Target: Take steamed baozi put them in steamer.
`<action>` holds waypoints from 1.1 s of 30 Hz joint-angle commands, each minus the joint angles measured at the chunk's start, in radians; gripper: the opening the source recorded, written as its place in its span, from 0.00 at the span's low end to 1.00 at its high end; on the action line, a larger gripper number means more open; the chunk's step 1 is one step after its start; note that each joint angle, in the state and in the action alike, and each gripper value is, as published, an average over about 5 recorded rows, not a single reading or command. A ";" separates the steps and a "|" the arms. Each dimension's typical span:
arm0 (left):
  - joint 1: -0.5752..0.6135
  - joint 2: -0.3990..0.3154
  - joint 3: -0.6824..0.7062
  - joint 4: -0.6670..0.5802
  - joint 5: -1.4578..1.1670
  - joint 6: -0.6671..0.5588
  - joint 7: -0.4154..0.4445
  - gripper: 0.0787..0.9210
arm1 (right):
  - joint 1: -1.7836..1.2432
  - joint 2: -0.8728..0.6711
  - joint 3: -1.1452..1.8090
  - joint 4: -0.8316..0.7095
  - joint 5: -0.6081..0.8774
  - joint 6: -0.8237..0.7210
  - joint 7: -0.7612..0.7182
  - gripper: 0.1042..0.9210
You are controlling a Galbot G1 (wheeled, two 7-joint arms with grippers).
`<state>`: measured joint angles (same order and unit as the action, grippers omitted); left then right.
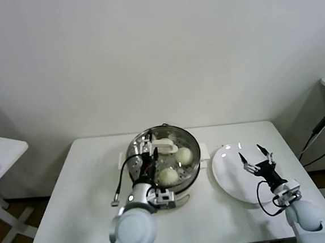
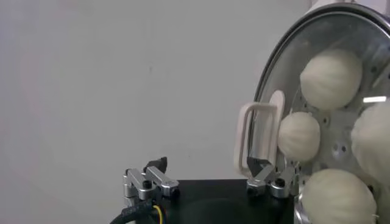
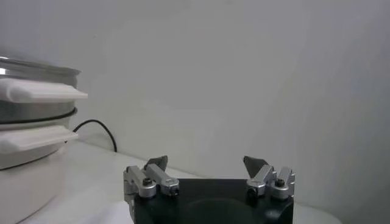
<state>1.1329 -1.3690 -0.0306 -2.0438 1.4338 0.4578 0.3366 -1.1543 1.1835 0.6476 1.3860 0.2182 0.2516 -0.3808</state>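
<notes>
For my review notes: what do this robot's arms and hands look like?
Both arms have smooth, rounded pale grey-white shells. The left hand and right hand have black bodies with silver metal knuckle blocks fixed by dark screws, and short dark pointed fingertips. Black cables loop beside each wrist; yellow wiring shows at the left one.

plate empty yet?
Empty. The white plate is bare in the head view; the steamed baozi sit in the steamer.
</notes>
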 commanded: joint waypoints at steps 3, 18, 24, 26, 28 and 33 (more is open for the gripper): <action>0.173 0.076 -0.091 -0.143 -0.104 -0.024 -0.022 0.88 | 0.005 -0.012 -0.009 0.002 0.013 -0.006 0.008 0.88; 0.338 0.043 -0.521 -0.118 -1.113 -0.378 -0.469 0.88 | -0.038 -0.063 -0.057 0.077 0.097 -0.012 0.093 0.88; 0.409 0.000 -0.663 -0.034 -1.380 -0.483 -0.464 0.88 | -0.079 -0.060 -0.056 0.113 0.150 -0.011 0.101 0.88; 0.427 -0.016 -0.705 0.003 -1.420 -0.522 -0.452 0.88 | -0.092 -0.060 -0.054 0.122 0.166 -0.011 0.105 0.88; 0.436 -0.038 -0.749 0.032 -1.441 -0.555 -0.424 0.88 | -0.106 -0.065 -0.052 0.129 0.174 -0.011 0.109 0.88; 0.443 -0.079 -0.813 0.082 -1.524 -0.583 -0.350 0.88 | -0.146 -0.104 -0.056 0.158 0.204 -0.014 0.117 0.88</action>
<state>1.5045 -1.3737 -0.6163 -2.0728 0.2900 0.0470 -0.0385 -1.2346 1.1199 0.5972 1.4946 0.3544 0.2382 -0.2856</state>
